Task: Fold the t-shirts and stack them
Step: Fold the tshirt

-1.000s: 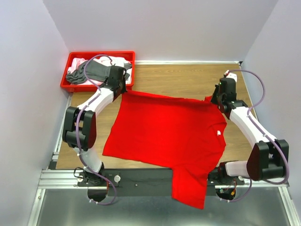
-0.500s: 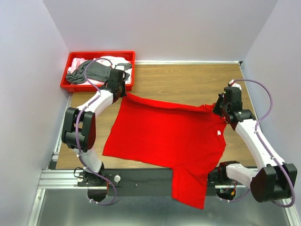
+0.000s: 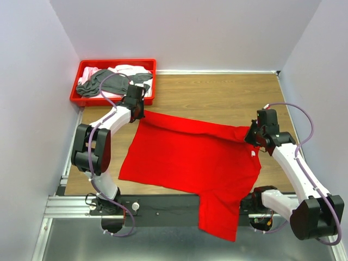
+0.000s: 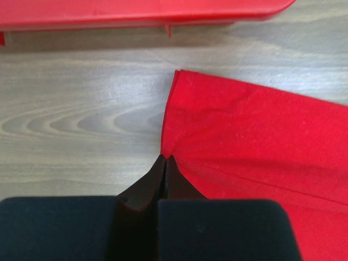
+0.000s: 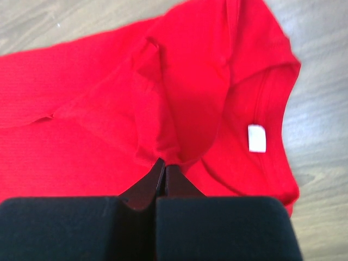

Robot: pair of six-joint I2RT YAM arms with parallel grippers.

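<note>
A bright red t-shirt [image 3: 190, 157] lies spread over the wooden table, one sleeve hanging off the near edge. My left gripper [image 3: 142, 113] is shut on its far left hem corner [image 4: 174, 117], pinched at the fingertips [image 4: 165, 159]. My right gripper [image 3: 249, 136] is shut on a bunched fold of the red cloth [image 5: 163, 109] beside the collar, where a small white neck label [image 5: 256, 138] shows. More t-shirts, dark grey [image 3: 106, 84] and pale pink/white [image 3: 128, 69], lie heaped in the tray.
A rigid red plastic tray [image 3: 81, 99] stands at the far left corner, its rim [image 4: 136, 13] just beyond the left gripper. Bare wood [image 3: 217, 95] stretches behind the shirt. White walls close in on three sides. A metal rail [image 3: 70, 205] runs along the near edge.
Both grippers have drawn the shirt's far edge toward the near side. The right gripper came down and forward farthest, and the edge now folds over the shirt.
</note>
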